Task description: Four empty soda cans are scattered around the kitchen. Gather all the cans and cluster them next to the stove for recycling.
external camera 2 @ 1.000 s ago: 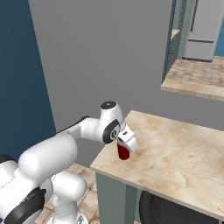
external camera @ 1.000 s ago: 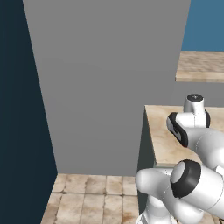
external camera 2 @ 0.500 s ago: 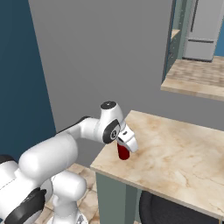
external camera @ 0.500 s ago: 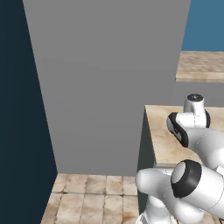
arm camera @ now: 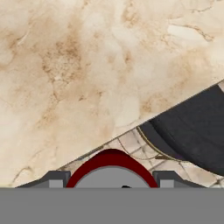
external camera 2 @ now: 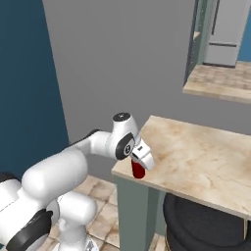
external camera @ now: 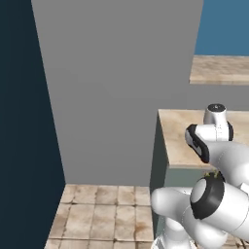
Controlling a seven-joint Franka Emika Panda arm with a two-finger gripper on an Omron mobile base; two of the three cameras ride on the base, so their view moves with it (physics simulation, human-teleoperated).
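gripper: jaws closed around small red soda can with silvery top | can: upright at near corner edge of beige marble counter | beside: round black stool below counter

Home kitchen, rendered sim.
Tells: beige marble counter on a grey-green cabinet, brown tiled floor, blue wall, big plain grey panel beside the counter. A steel fridge stands past a second marble counter in the right base view.
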